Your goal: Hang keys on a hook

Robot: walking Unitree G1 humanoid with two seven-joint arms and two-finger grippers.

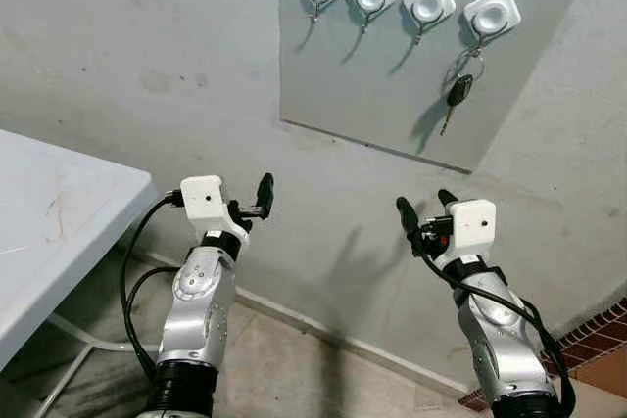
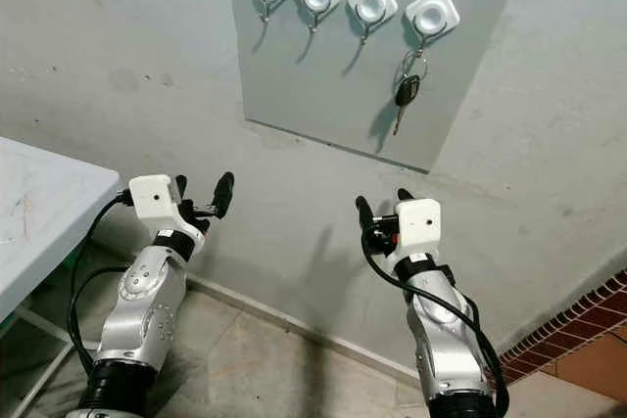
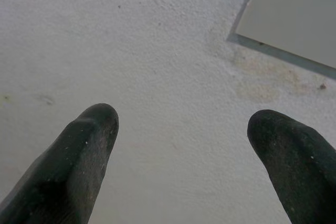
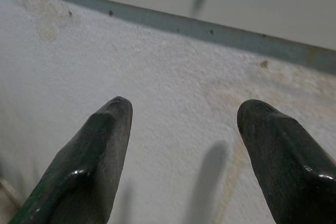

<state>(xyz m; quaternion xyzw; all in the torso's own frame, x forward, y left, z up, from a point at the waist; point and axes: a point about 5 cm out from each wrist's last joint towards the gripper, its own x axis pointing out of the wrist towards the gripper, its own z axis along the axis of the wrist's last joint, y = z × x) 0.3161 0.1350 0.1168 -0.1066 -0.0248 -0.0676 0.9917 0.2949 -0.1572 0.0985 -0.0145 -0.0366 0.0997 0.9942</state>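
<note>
Keys are hanging by their ring from the rightmost hook, so both grippers, left and right, are waiting below, fingers apart, holding nothing.

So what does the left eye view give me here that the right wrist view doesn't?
Left eye view: four white hooks in a row, the key hanging by its ring from the rightmost hook, the white table on the robot's left, and both arms raised below the board, the left gripper and right gripper each with jaws open and empty.

Right wrist view: a close look at the stained plaster under the board's lower edge, between its two fingers.

Both: the grey board and the wall.
</note>
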